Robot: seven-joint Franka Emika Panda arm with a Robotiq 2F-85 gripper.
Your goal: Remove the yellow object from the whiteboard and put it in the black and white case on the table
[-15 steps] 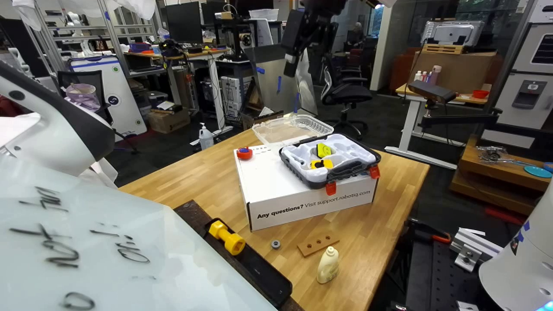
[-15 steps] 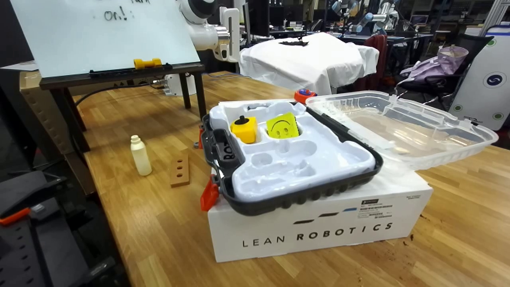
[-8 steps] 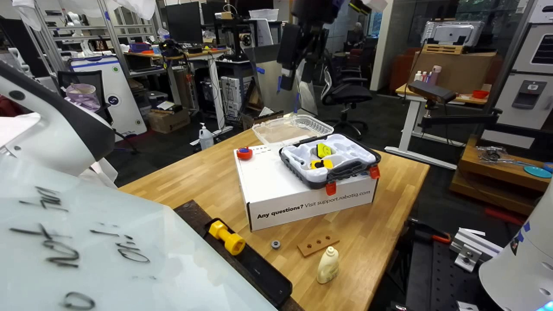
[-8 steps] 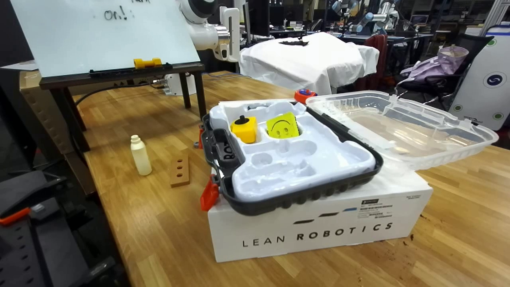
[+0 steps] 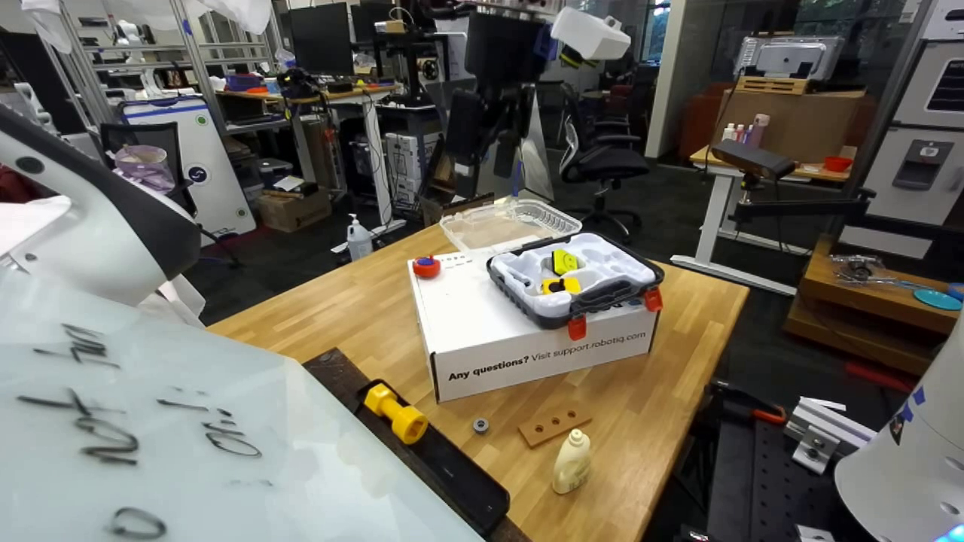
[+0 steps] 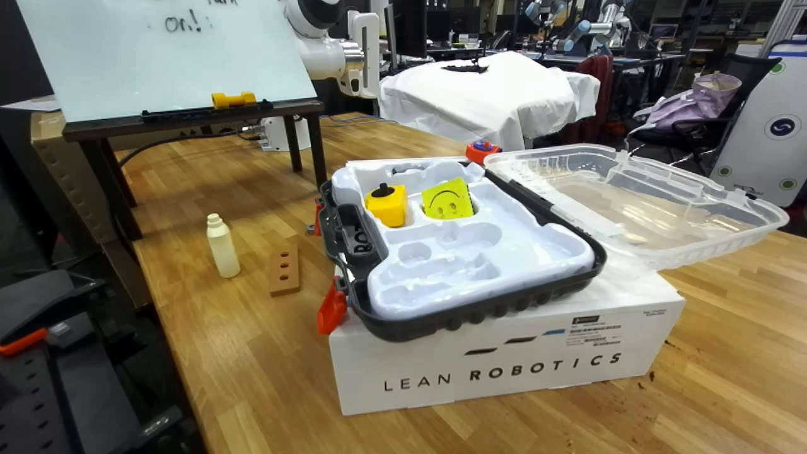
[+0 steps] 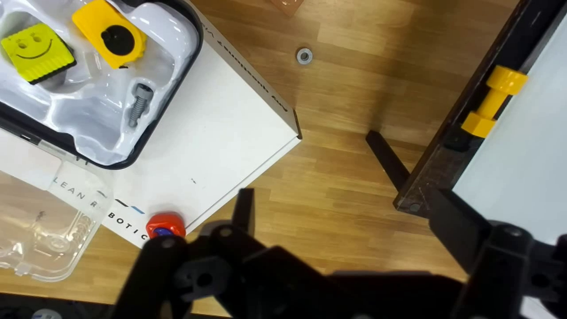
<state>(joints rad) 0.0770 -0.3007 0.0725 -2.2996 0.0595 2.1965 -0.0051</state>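
The yellow object (image 5: 393, 412), a bolt-like piece with two thick ends, lies on the dark ledge at the foot of the whiteboard (image 5: 324, 467). It also shows in an exterior view (image 6: 234, 100) and in the wrist view (image 7: 491, 105). The black and white case (image 6: 536, 252) stands open on a white box; its white inner tray shows at upper left in the wrist view (image 7: 84, 117). My gripper (image 5: 486, 169) is open and empty, high above the table (image 6: 252, 353). In the wrist view its fingers (image 7: 343, 197) spread apart, below the yellow object in the picture.
The case holds a yellow block with a black knob (image 6: 392, 205) and a yellow-green smiley block (image 6: 447, 198). The white box (image 6: 504, 372) carries the case, its clear lid (image 6: 637, 202) and a red tape measure (image 5: 426, 267). A cream bottle (image 5: 572, 463) and a holed wooden strip (image 5: 556, 427) lie nearby.
In an exterior view my gripper has come down and to the left, and more of the arm shows above it. The yellow object, case and box have not moved.
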